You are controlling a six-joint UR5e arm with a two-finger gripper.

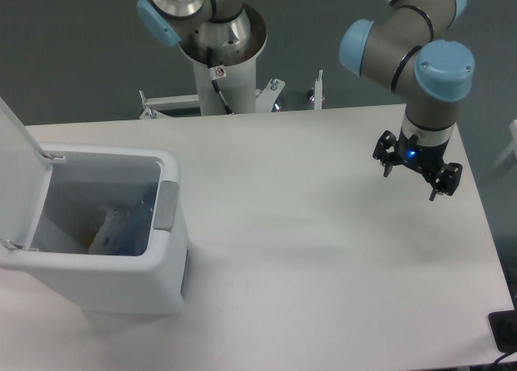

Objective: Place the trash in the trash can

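A white table (pixel 307 250) fills the view, with a dark grey floor beyond its far edge and the arm's metal pedestal (pixel 220 64) standing there, up and left of the pincer (pixel 414 169); one pincer hangs above the table's right side, fingers spread wide and holding nothing; one bin (pixel 121 282) sits far to the pincer's left and lower in view, its lid (pixel 16 177) raised, a grey panel on the side facing the pincer; inside lies a pale crumpled sheet (pixel 109 229) against something bluish, probably the bottle (pixel 139 221), though the shapes blur together.
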